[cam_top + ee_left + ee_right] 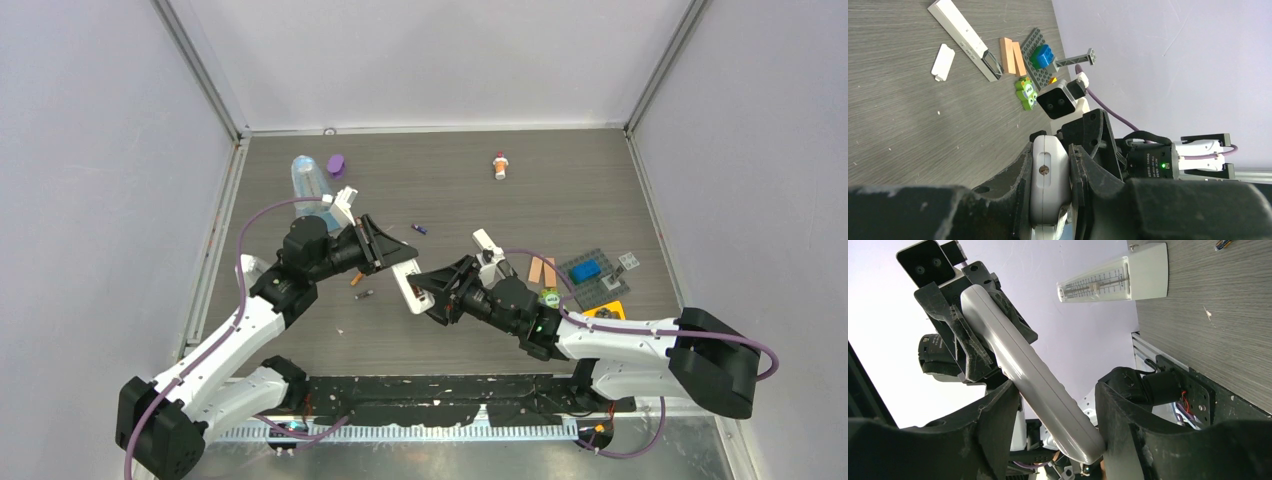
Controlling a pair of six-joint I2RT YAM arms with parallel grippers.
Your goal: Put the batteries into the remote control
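Left claw [400,262]: was clamped on one end of the remote control [410,283].
Right claw [428,292]: its fingers stood on either side of the remote control's other end; whether they pressed it could not be told.
Remote control: white, slanted between both claws, raised off the table [560,200] at the centre of the top view.
Batteries: the orange battery [357,280] and dark battery [364,294] lay close together on the table, just left of the remote control; the purple battery [421,229] lay above it in the frame, apart from them.

Robotics lab enclosure, blank pale walls [440,60], metal frame [200,70], dark wood-grain tabletop [580,200]
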